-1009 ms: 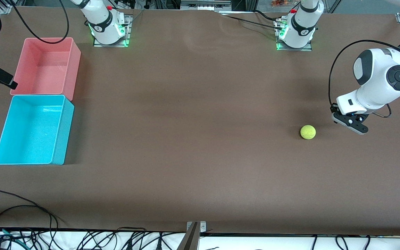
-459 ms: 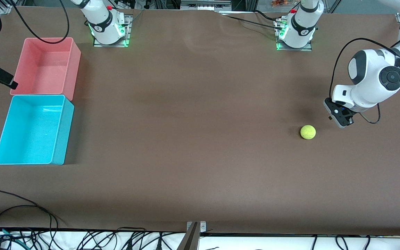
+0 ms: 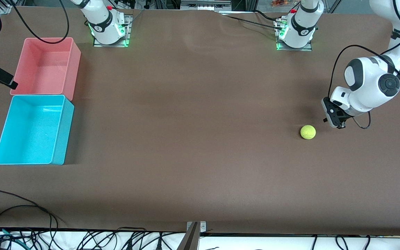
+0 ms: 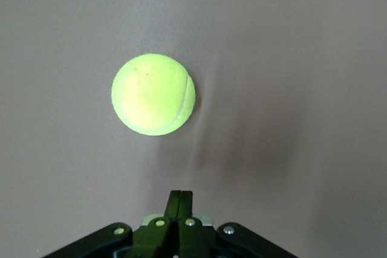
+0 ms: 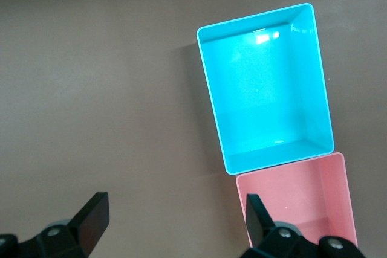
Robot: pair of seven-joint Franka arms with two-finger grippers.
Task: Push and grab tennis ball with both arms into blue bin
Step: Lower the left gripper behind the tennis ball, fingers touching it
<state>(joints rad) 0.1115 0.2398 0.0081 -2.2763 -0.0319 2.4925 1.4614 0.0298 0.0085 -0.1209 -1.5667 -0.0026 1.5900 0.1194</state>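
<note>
Yellow-green against a brown counter, the tennis ball lies alone toward the left arm's end, free of any grip. The left gripper sits low just beside it, on the side toward that end of the counter and slightly farther from the front camera, with a narrow strip of bare surface between ball and jaws. In the left wrist view the ball sits squarely ahead of the gripper, whose jaws are pressed together into a single black tip pointing at it.

At the right arm's end, well apart from the ball, the blue bin stands on the counter, touching the pink bin, which lies farther from the front camera. Neither holds anything.

The right gripper hangs in the air over the counter beside the two bins, its jaws spread wide and holding nothing; from its wrist camera the blue bin and the pink bin both show below.
</note>
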